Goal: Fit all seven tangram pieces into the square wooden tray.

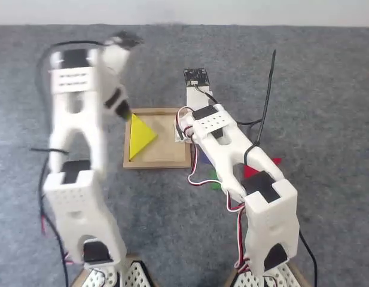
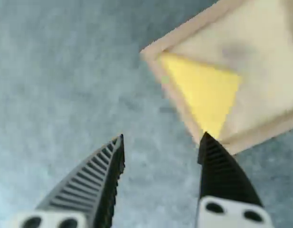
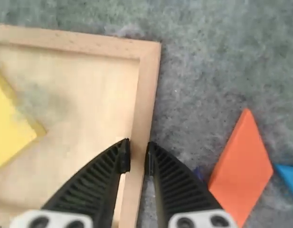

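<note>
left fingers (image 2: 96,185) apart; right fingers (image 3: 101,183) clamped on tray (image 3: 148,85) rim; orange piece (image 3: 241,171) nearby

Soft, even light; faint shadows.

The tray (image 1: 157,164) lay mid-bench (image 1: 328,89). A triangle piece (image 1: 139,136) sat in it against its 9 o'clock wall. The left tool (image 2: 163,137) hung at the tray's 10 o'clock corner, and the right tool (image 3: 135,147) over its 3 o'clock rim. Loose pieces (image 1: 262,168) lay at the tray's 4 o'clock.
</note>
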You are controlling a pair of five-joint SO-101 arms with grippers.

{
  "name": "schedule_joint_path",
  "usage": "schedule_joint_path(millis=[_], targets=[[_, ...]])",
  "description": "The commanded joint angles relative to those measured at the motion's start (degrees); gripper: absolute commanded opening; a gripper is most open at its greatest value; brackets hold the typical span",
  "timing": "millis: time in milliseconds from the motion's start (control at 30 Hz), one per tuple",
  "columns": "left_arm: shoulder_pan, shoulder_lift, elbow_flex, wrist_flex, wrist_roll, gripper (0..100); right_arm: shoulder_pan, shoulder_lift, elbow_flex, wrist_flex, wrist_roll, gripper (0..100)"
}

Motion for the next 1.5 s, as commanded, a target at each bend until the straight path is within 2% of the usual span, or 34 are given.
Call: schedule_joint_path(millis=[0,133,233,333,433,567,633,733,867,967,1033,1133,1267,1467], targets=[[-11.43,-5.98,7.6,-4.75,11.6,25,0.4,-2.77,-4.57,6.02,7.47,2.4],[-19.52,-7.56,18.33,-10.73,14.68,25,0.4,-9.19,-10.2,19.91,21.98,2.4],[-22.15,-11.34,30.46,-18.02,14.86,25,0.57,-17.01,-13.54,28.88,30.51,2.4],[-22.86,-19.16,44.26,-25.76,14.86,25,4.18,-28.09,-13.98,33.8,32.18,5.8],[-21.19,-28.75,57.19,-31.82,15.03,25,7.34,-38.46,-13.89,38.02,36.31,15.4],[-19.16,-36.22,67.74,-36.22,14.59,25,5.93,-45.23,-12.84,43.03,36.75,23.9],[-19.78,-36.66,68.79,-36.13,13.19,25,7.96,-47.52,-11.6,44.44,36.75,22.9],[-20.75,-35.43,70.11,-36.13,10.29,25,15.6,-51.74,-9.05,47.6,37.54,19.1],[-21.27,-32.79,71.34,-36.57,9.23,25,23.78,-59.3,0.26,51.3,47.82,14.0],[-21.45,-32.7,70.73,-36.48,9.14,25,26.15,-65.01,12.57,47.87,50.64,14.3],[-20.92,-32.62,70.73,-36.48,9.14,25,23.78,-67.56,21.54,40.04,50.11,15.1],[-20.22,-32.62,70.9,-36.4,9.05,25,17.45,-66.95,31.21,28.62,42.55,15.1],[-20.22,-32.53,70.9,-36.31,9.05,25,12.26,-61.93,36.48,18.95,35.87,15.1],[-20.31,-32.44,70.99,-36.22,8.97,25,5.58,-51.03,37.27,11.12,32.18,15.1]])
